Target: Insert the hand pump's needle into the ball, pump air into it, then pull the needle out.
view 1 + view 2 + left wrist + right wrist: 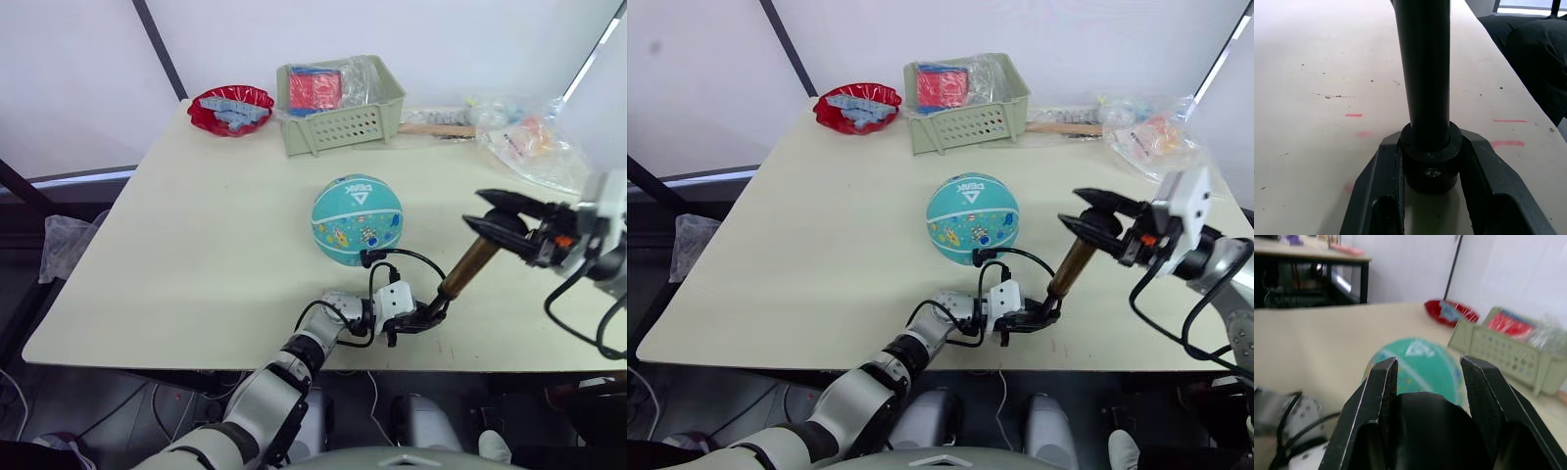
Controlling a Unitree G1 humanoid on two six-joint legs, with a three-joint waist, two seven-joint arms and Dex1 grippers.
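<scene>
- Two grips: left gripper (423, 318) pinches the hand pump (467, 267) base near the table (196, 255) front edge; right gripper (500, 223) clamps its handle.
- Rigid, slick barrel; ball (358, 219) rolls easily.

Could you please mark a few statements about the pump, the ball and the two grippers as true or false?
1. The left gripper clamps the black end cap at the foot of the hand pump. True.
2. The right gripper holds the ball. False: its fingers close around the pump's black handle, and the ball sits free on the table.
3. The pump lies flat on the table. False: it stands tilted, foot on the table, handle raised toward the robot's right.
4. A thin black hose loops from the pump's foot toward the ball. True.
5. The green basket is empty. False: it holds a red item and clear plastic.
</scene>
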